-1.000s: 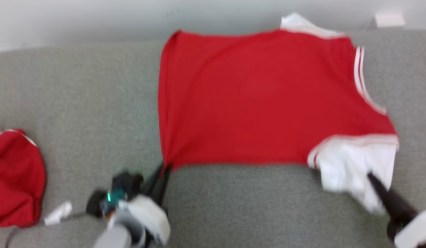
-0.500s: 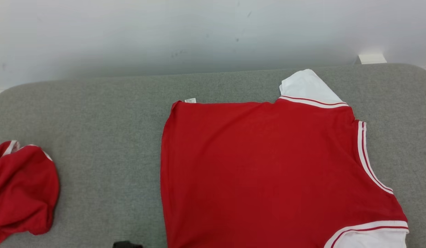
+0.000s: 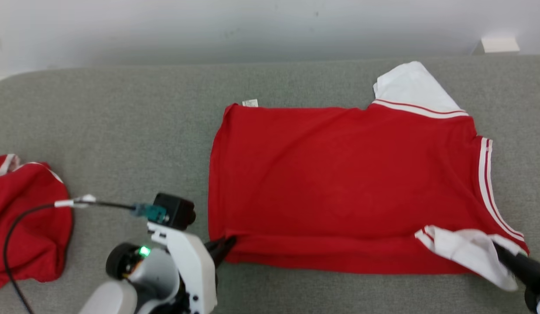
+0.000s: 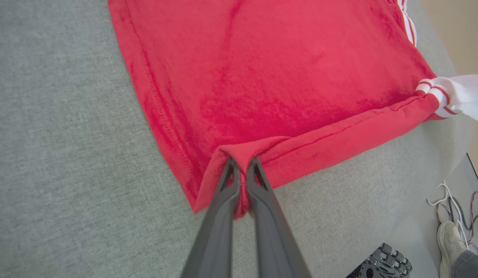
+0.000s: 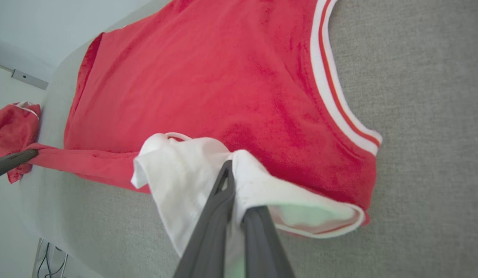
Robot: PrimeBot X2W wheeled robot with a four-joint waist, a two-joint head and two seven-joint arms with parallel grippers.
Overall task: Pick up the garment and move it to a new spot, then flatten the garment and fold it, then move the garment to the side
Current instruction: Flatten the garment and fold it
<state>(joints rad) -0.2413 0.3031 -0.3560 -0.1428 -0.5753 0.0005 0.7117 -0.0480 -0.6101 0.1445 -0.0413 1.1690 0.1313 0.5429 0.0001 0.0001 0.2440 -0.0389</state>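
While the left gripper point(image 3: 228, 245) clamps its hem corner point(image 4: 241, 151) at seven o'clock and the right gripper point(image 3: 500, 252) its white sleeve point(image 3: 464, 250) at five, the red white-sleeved cotton shirt point(image 3: 340, 183) lies flat on the grey fabric desk point(image 3: 121, 131); folding looks in hand, needing an even carry toward twelve

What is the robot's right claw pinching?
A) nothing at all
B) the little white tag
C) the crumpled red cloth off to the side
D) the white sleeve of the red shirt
D: the right claw is shut on the white sleeve of the red shirt, with the white cloth bunched around its fingers.
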